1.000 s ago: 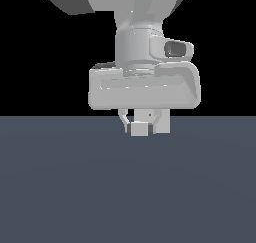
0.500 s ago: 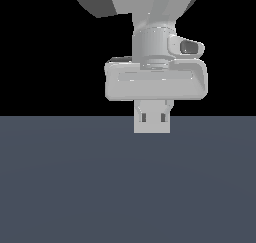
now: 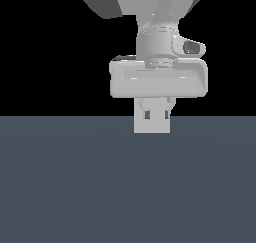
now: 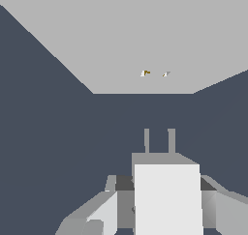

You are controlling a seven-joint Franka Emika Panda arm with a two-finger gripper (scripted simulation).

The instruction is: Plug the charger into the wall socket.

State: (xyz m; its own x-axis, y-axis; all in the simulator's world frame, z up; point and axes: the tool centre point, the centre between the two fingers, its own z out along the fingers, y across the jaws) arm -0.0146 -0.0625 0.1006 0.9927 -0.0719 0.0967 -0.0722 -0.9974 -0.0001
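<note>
Wrist view: the gripper [image 4: 160,200] is clenched on the off-white charger [image 4: 167,198], its two grey prongs aimed at the wall socket [image 4: 145,40] beyond, apart from it. Exterior view, upper centre: the gripper [image 3: 155,118] hangs over the dark worktop [image 3: 75,187].

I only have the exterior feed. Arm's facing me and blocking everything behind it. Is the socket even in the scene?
Observer: Yes. The wrist view shows the wall socket as a big light-grey plate ahead of the charger.
Operator: Which way are the prongs facing?
Observer: Toward the plate. Two grey prongs stick out of the charger's far end, with dark floor visible between their tips and the plate.
Operator: Lined up with the holes?
Observer: Roughly. The orange and grey dots sit slightly off from the prongs in the wrist view, not dead centre.
Operator: Grip solid?
Observer: The gripper has a finger on each side of the charger body.
</note>
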